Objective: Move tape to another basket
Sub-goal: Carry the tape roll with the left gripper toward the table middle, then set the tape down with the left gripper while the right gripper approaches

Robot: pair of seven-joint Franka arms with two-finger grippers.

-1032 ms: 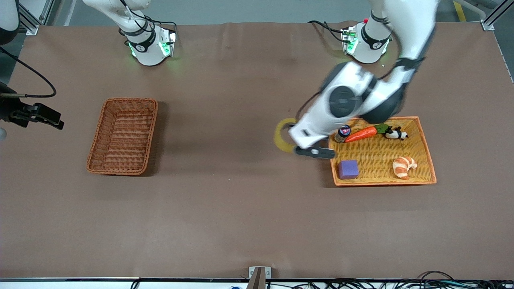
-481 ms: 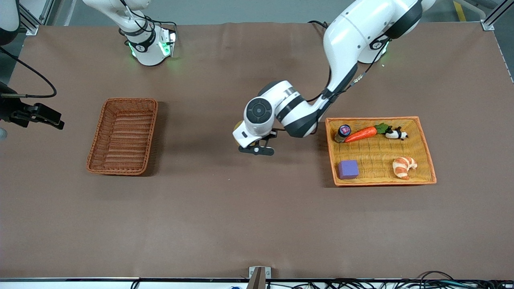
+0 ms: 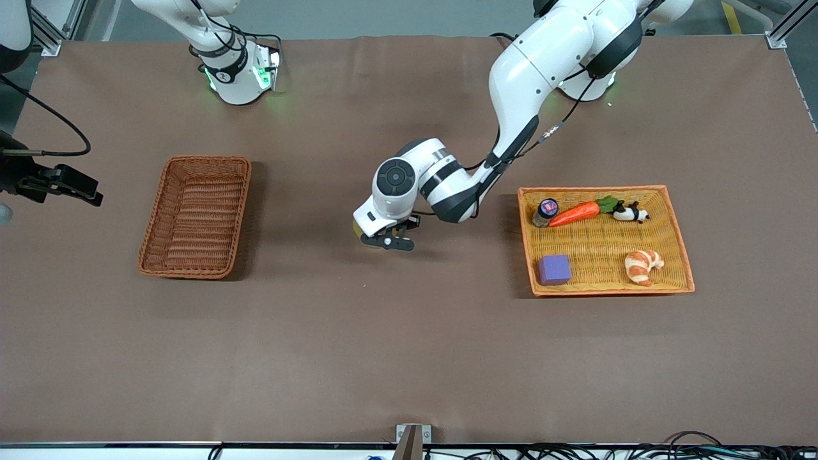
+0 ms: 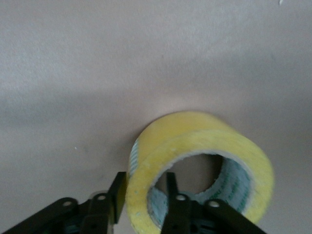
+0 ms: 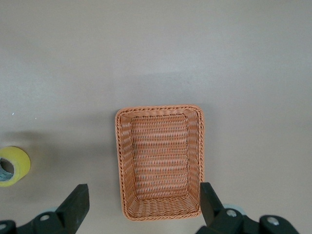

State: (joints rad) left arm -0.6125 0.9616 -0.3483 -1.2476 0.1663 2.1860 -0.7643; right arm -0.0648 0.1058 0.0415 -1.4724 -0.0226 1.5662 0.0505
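My left gripper (image 3: 385, 241) is opening around the wall of the yellow tape roll (image 3: 356, 228), one finger inside the ring and one outside. It is letting go of the roll on the bare table between the orange tray and the dark wicker basket (image 3: 195, 217). In the left wrist view the tape (image 4: 195, 156) fills the space ahead of the gripper (image 4: 145, 195). My right gripper (image 3: 77, 188) waits high at the right arm's end of the table, open and empty. In the right wrist view it (image 5: 141, 204) looks down on the empty basket (image 5: 159, 161) and the tape (image 5: 13, 165).
The orange-yellow tray (image 3: 677, 243) lies toward the left arm's end. It holds a purple cube (image 3: 554, 269), a carrot (image 3: 575, 213), a small jar (image 3: 545, 212), a panda toy (image 3: 631, 213) and a croissant (image 3: 643, 265).
My left gripper has carried the tape from beside the orange tray toward the wicker basket. The right gripper has not moved.
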